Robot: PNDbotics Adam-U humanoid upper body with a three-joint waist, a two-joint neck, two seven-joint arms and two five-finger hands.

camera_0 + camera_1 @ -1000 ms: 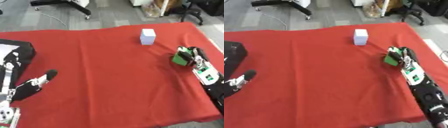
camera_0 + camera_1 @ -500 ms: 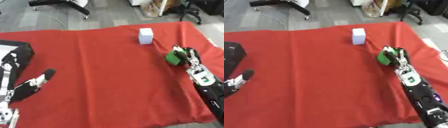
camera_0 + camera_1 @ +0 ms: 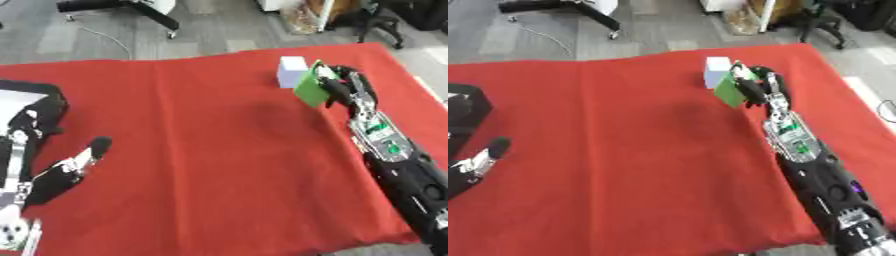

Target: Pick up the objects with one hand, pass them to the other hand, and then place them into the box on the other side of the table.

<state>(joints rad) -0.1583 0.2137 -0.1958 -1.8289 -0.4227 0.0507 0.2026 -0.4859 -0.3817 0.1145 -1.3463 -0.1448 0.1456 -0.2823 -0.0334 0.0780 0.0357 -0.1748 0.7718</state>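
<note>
My right hand (image 3: 343, 84) is curled round a green cube (image 3: 310, 88) and holds it above the red table, just right of a small white box (image 3: 291, 71) standing near the far edge. My left hand (image 3: 63, 170) hovers at the left with its fingers straight and holds nothing. A black box (image 3: 39, 107) with a white inside sits at the table's left edge, above the left hand.
The red cloth (image 3: 210, 150) covers the whole table. Beyond its far edge lies grey floor with a chair base (image 3: 131, 7) and other furniture. My left hand's white wrist shows at the lower left corner.
My right arm has swung left and toward the far edge, carrying the green object up beside the white box. The left hand has barely moved.
</note>
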